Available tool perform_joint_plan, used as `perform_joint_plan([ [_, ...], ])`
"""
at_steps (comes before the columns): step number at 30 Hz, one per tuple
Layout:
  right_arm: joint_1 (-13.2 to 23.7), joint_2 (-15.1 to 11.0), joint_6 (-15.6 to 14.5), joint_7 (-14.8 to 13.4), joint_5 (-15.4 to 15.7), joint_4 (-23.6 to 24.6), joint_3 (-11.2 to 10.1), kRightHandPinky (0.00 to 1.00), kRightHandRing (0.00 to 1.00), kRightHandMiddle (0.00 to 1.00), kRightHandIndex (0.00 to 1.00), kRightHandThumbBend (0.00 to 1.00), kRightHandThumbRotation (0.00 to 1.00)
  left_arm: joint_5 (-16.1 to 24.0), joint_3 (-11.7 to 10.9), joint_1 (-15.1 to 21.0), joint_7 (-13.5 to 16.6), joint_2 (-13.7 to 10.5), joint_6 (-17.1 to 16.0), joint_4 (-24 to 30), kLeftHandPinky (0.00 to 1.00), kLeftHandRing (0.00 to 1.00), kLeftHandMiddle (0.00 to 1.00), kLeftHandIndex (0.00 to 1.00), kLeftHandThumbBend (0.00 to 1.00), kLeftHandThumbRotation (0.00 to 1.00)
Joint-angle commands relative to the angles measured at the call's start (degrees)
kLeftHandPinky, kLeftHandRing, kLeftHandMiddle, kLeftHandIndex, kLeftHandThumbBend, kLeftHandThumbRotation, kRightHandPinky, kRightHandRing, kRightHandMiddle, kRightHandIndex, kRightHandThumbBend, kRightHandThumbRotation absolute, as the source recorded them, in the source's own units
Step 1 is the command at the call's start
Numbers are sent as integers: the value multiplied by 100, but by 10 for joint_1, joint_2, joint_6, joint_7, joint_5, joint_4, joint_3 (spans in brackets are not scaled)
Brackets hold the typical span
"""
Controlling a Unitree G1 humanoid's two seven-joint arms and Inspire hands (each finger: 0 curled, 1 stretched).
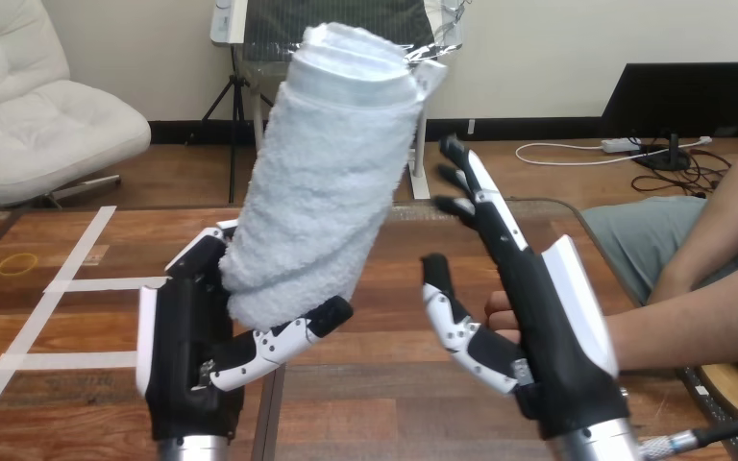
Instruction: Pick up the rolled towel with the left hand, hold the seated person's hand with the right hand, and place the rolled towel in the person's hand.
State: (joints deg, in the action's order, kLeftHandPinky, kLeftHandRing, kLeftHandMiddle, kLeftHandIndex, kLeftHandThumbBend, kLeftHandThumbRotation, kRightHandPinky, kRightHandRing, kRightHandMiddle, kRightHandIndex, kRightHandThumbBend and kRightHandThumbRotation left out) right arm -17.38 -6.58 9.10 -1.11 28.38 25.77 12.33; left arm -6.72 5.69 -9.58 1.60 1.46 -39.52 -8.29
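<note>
Item: rolled towel [322, 182], white terry, one thick roll, standing near upright with its top tilted toward the view's right, lifted clear of the counter [394, 403]. Holder: left hand [187, 355], at the view's lower left, palm facing the view's right, its fingers [207, 245] behind the roll and its thumb [288, 336] across the front, clamped on the roll's lower end. Right hand [538, 317]: raised just beside the towel, apart from it, fingers straight and spread, pointing up and away, curled round nothing. Person's hand [502, 312]: fingertips show between the right hand's thumb and palm, behind that hand; whether the two touch cannot be told. The person's forearm [701, 322] reaches in from the view's right edge. Counter: wooden, with a seam running down between the two robot hands. Its left part is bare wood, crossed by white tape lines [67, 285], with a yellow ring [17, 261] lying flat near the far left. The counter's right edge runs beside the person, and open wood lies between the two robot hands.
</note>
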Motion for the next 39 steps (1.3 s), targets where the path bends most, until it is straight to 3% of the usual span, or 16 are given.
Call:
perform_joint_plan([
  [1,47,-36,-37,29,42,49,-38,99,99,99,94,20,0,-9,-5,39,-7,16,4,37,32,36,41,49,59,0],
  [7,61,-68,-89,72,85,63,-64,93,96,97,90,45,0,-1,-6,40,-10,21,6,37,32,35,40,48,59,0],
  [11,73,-92,-128,105,116,69,-79,90,94,96,88,55,0,12,-7,41,-9,22,4,35,31,35,40,48,58,0],
  [15,85,-112,-156,133,122,70,-93,87,93,95,87,65,0,10,-4,39,-10,26,9,38,31,35,40,48,58,0],
  [26,118,-172,-196,175,144,44,-126,85,93,92,85,76,0,6,2,36,-14,30,17,43,30,34,39,47,57,0],
  [39,150,-209,-239,211,164,22,-132,83,91,89,83,83,0,0,1,32,-23,31,18,41,30,34,40,48,55,0],
])
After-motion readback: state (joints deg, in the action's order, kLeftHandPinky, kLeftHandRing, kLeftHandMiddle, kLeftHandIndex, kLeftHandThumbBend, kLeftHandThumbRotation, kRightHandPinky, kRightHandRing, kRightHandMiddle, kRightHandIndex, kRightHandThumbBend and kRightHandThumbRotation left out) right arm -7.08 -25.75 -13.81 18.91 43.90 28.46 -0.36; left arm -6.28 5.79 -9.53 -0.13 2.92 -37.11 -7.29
